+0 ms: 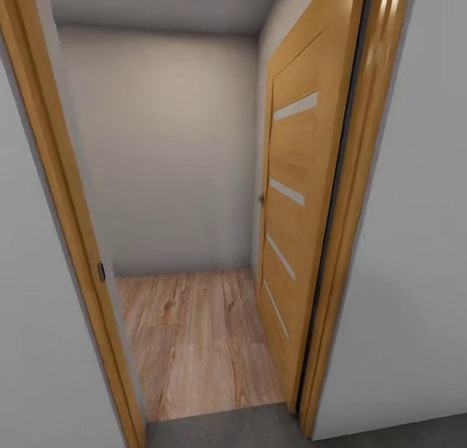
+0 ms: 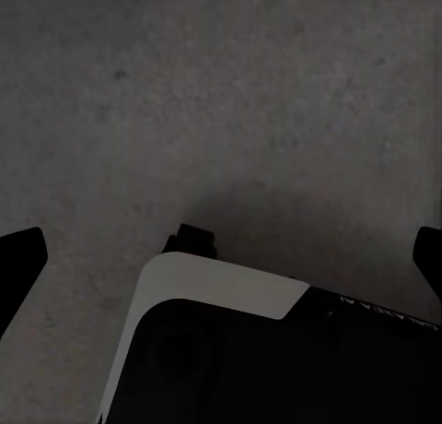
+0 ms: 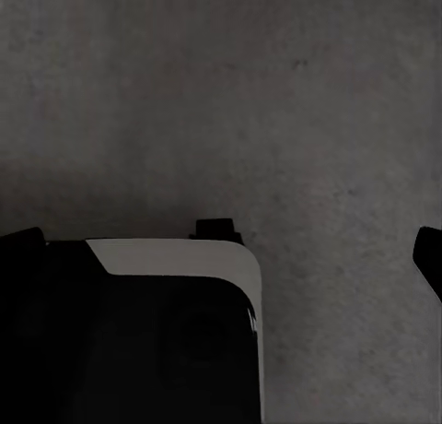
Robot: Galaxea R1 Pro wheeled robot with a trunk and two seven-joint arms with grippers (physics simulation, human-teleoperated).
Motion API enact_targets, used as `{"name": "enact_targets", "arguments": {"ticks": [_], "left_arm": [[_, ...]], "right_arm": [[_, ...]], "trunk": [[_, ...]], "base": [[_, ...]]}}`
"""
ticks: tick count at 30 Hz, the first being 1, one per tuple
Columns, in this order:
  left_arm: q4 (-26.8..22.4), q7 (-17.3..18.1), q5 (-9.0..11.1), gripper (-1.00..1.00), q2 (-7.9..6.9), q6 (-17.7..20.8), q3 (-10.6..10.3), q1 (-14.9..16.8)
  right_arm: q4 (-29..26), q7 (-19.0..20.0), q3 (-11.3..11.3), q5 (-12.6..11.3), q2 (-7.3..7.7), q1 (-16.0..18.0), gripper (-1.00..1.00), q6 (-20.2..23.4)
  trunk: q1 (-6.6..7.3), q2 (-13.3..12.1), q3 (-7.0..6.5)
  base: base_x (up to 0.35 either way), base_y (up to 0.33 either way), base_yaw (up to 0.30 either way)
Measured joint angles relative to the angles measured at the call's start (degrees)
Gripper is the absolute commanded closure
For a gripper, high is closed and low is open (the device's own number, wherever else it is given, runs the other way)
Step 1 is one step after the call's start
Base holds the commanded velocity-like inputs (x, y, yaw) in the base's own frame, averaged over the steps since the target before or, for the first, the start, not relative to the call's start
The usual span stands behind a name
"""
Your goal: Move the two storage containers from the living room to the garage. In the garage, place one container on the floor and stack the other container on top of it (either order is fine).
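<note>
The two storage containers are out of view. Grey concrete floor [image 1: 220, 430] runs along the bottom of the head view and lies under both wrist cameras [image 2: 221, 92] [image 3: 221, 92]. My left gripper [image 2: 224, 258] hangs open over this concrete, its dark fingertips [image 2: 20, 263] spread wide with nothing between them. My right gripper [image 3: 224, 249] is open in the same way, fingertips [image 3: 429, 256] far apart and empty. Both wrist views look down past the robot's black and white base [image 2: 221, 290] [image 3: 175, 258].
Straight ahead is a doorway with a tan wooden frame [image 1: 58, 195]. Its tan door [image 1: 301, 195] with pale slats stands swung open on the right. Beyond lies a small space with light wood plank flooring [image 1: 194, 337] and a white back wall [image 1: 168, 149]. White walls flank the opening.
</note>
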State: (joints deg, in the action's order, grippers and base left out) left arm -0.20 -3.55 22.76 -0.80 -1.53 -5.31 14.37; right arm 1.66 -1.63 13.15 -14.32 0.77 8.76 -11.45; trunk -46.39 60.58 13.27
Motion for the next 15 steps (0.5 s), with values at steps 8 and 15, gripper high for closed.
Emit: {"name": "enact_targets", "arguments": {"ticks": [8,15], "left_arm": [[0.0,0.0,0.0,-1.00,0.00,0.0,0.0,0.0],[0.0,0.0,0.0,-1.00,0.00,0.0,0.0,0.0]], "right_arm": [[0.0,0.0,0.1,0.1,0.02,0.0,-1.00,-0.1],[0.0,0.0,0.1,0.1,0.36,0.0,-1.00,-0.3]], "trunk": [[0.00,0.0,0.00],[0.00,0.0,0.00]], "base": [[0.321,0.000,0.256],[0.321,0.000,0.122]]}}
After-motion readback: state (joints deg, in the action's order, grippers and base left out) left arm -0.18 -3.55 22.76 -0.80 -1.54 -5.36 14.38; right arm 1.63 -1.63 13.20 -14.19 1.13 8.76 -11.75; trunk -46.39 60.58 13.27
